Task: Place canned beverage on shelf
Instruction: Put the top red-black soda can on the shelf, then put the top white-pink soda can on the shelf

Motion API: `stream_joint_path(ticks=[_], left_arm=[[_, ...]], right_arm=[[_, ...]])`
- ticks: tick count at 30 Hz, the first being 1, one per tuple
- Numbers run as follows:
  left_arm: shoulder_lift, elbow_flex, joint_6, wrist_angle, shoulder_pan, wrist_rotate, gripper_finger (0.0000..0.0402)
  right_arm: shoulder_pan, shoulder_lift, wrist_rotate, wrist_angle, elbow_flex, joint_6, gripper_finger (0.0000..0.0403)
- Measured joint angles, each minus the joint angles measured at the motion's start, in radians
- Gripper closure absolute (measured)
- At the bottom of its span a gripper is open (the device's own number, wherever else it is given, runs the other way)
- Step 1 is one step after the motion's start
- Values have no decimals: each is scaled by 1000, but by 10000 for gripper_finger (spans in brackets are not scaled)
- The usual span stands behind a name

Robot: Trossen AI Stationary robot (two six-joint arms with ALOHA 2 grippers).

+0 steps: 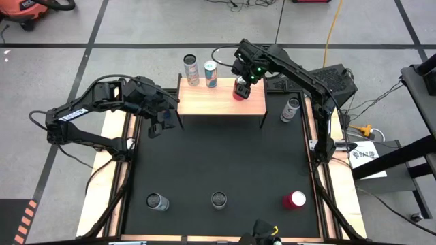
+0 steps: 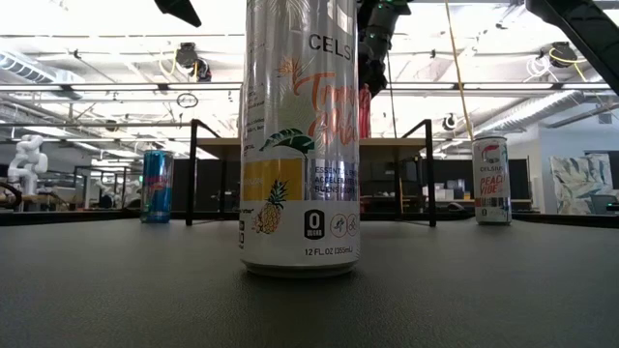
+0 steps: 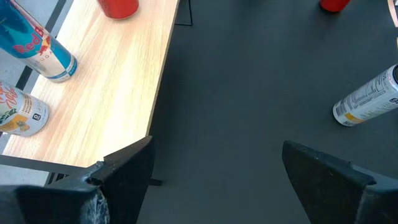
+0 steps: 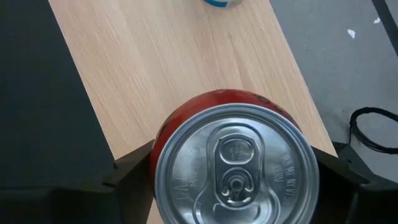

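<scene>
**Red can sitting on the shelf, right pincer straddling it**

From my seat: the right pincer (image 1: 240, 83) is over the shelf (image 1: 221, 103), that small light-wood board with visible grain on thin black legs. The red can (image 4: 233, 162) stands upright on the board, its round silver lid and pull tab facing straight up in the right wrist view. The dark fingers (image 4: 134, 163) flank it on both sides; I can't tell whether they actually squeeze it or sit just off the metal.

Two more cans stand upright at the shelf's far-left edge: a white one (image 1: 191, 70) and a blue-and-silver one (image 1: 210, 73), both slim cylinders.

The left pincer (image 3: 214, 177) hangs released, jaws spread wide, beside the shelf's left end over the matte black mat (image 1: 218, 163), gripping nothing.

On the mat: three cans in a row along the near edge, two dark-topped (image 1: 157, 201) (image 1: 219, 199) and one red with a pale top, plus another pale can (image 1: 291, 109) right of the shelf. The worktop (image 1: 112, 129) has a pale wooden rim.
</scene>
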Motion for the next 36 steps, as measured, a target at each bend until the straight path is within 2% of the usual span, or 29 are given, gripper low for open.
stream_joint_path(ticks=[13, 26, 31, 36], left_arm=[[0, 0, 0, 0, 0, 0, 52], [0, 0, 0, 0, 0, 0, 52], [0, 0, -1, 0, 0, 0, 52], [0, 0, -2, 0, 0, 0, 52]], right_arm=[[0, -3, 27, 3, 0, 10, 34], [-2, -59, 33, -1, 0, -15, 30], [-2, -95, 30, -4, 0, 36, 30], [0, -96, 32, -76, 0, 48, 30]])
